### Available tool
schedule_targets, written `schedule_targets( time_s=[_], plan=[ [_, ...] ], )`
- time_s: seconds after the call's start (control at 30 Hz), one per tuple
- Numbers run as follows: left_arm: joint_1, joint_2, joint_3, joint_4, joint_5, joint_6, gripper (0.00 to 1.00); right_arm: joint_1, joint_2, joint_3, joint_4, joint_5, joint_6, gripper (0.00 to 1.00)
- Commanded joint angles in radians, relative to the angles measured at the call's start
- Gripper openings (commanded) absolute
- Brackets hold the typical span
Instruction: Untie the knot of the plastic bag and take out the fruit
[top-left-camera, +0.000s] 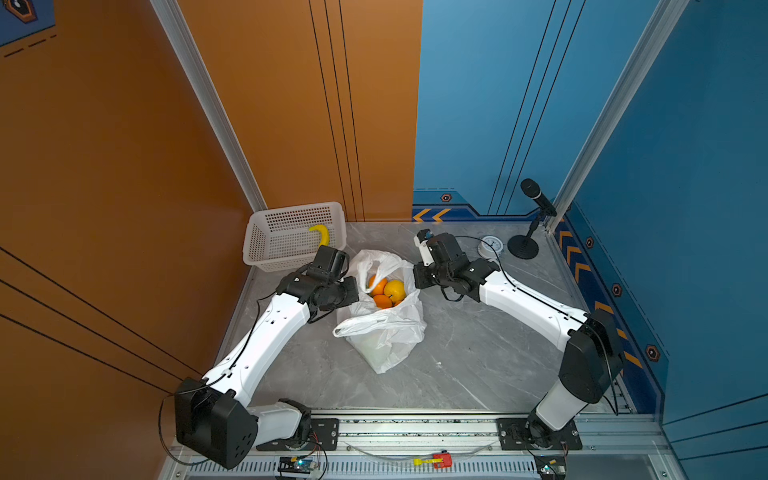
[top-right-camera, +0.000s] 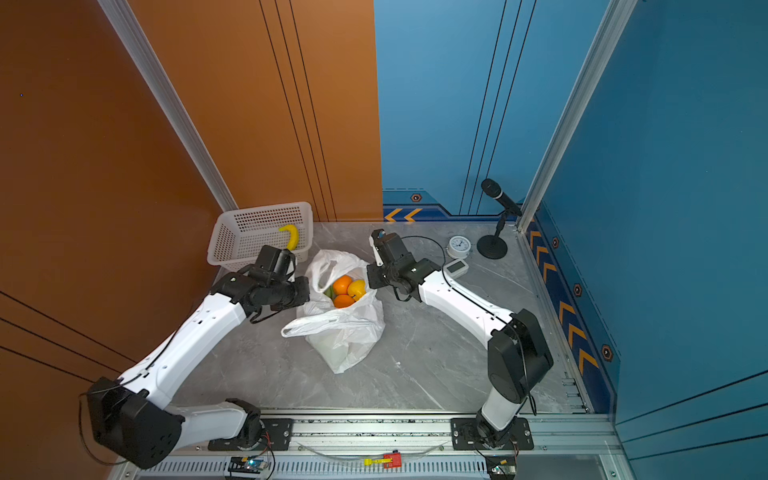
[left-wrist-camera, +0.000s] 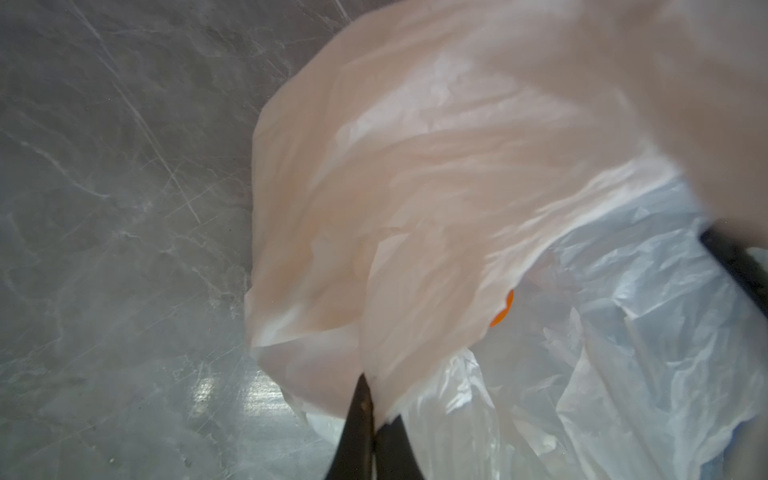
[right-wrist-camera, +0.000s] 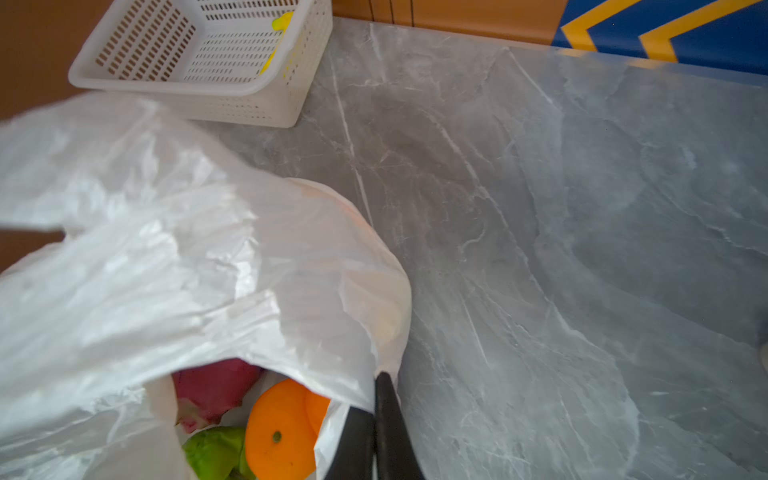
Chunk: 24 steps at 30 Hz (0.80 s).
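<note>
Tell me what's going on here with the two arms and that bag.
Both arms are working on the white bag in the middle of the table. The left gripper and right gripper are each shut on the bag's rim, on opposite sides, holding its mouth open. No knot shows; the handles lie apart. Oranges, a yellow fruit and a pink one sit inside. The basket behind holds only a banana.

No legible words, brands or numbers. Only orange chevrons (right-wrist-camera: 575, 30) on blue wall band (right-wrist-camera: 615, 41); round dial (top-right-camera: 459, 245) numerals too small.
</note>
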Motion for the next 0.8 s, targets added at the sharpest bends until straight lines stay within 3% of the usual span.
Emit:
schedule_targets(
  time_s=[0.0, 0.4, 0.77],
  plan=[
    [0.033, -0.038, -0.024, -0.059, -0.04, -0.009, 0.0, -0.032, -0.049, -0.027, -0.009, 0.041, 0.022, 0.0],
    [0.135, -0.137, -0.082, -0.125, -0.06, 0.011, 0.0, -0.187, -0.062, -0.033, 0.015, 0.065, 0.021, 0.0],
    [0.235, -0.208, -0.152, -0.142, -0.059, 0.015, 0.0, -0.286, -0.052, -0.03, 0.056, 0.066, 0.119, 0.0]
  ],
)
